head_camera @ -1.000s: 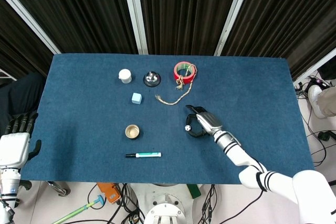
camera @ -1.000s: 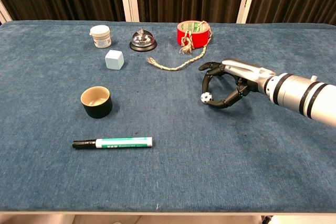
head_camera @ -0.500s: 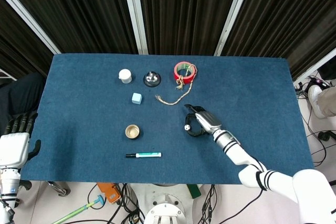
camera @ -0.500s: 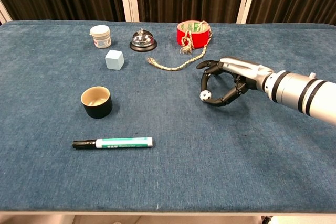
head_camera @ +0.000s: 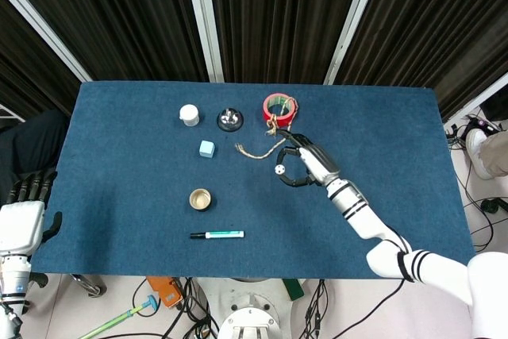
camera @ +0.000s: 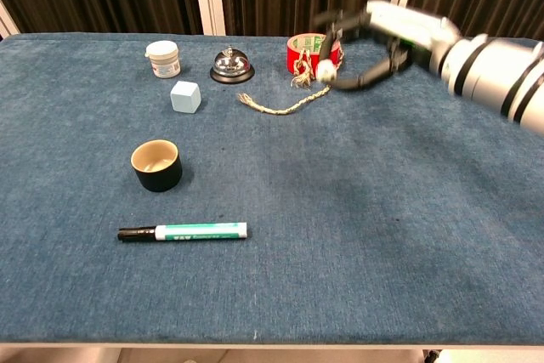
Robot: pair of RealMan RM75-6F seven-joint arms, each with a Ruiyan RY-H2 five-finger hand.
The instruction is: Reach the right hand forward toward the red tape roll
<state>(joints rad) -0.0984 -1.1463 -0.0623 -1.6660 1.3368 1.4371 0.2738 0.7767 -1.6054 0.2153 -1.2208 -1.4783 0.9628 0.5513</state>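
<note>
Up and forward has gone the right hand (camera: 365,44) since a second ago: then it sat low over the cloth beside the end of the rope, now it hangs raised in the chest view, blurred with motion, its fingertips close to the red tape roll (camera: 310,53). A small white ball (camera: 324,70) has travelled with it, pinched between the thumb and a curled finger, the other fingers stretched out past it.

So the reach is well under way, by my judgement nearly complete. The roll stands at the far middle of the blue table (head_camera: 119,140), just right of the bell (head_camera: 229,118), with one end of the rope (head_camera: 255,149) draped over it. In the head view the hand (head_camera: 305,163) lies just short of the roll, the forearm running back toward the near right.

What remains is a short further advance, kept high enough to clear the rope and not nudge the roll.

Far off at the near left edge, the left hand (head_camera: 24,204) rests idle, fingers apart and empty
</note>
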